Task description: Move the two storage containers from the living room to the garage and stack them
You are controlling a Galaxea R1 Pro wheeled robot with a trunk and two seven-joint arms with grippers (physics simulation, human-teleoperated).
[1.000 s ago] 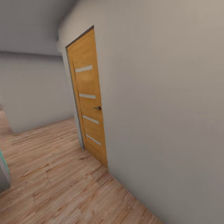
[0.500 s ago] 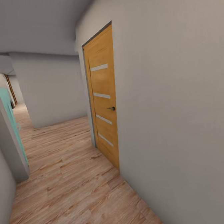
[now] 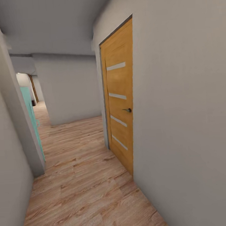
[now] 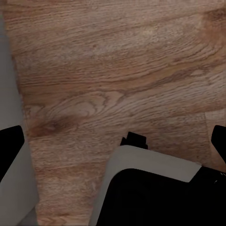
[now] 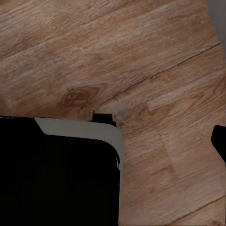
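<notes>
I am in a corridor with a light wood-plank floor (image 3: 81, 189) and plain grey walls (image 3: 187, 121). A closed orange wooden door (image 3: 121, 105) with four pale horizontal strips and a dark handle (image 3: 127, 110) sits in the right-hand wall. A teal panel (image 3: 31, 118) stands edge-on at the left, beside a wall corner. The passage runs on past a grey block wall (image 3: 69, 89) ahead.

Both wrist cameras look down at plank floor and the robot's base (image 4: 155, 188).

Left end effector (image 4: 113, 146): dark fingertips at the frame edges, set wide apart, grasping nothing. Right end effector: one fingertip (image 5: 219, 141) visible; I cannot tell its state.

Storage containers: none in any view, position unknown.
</notes>
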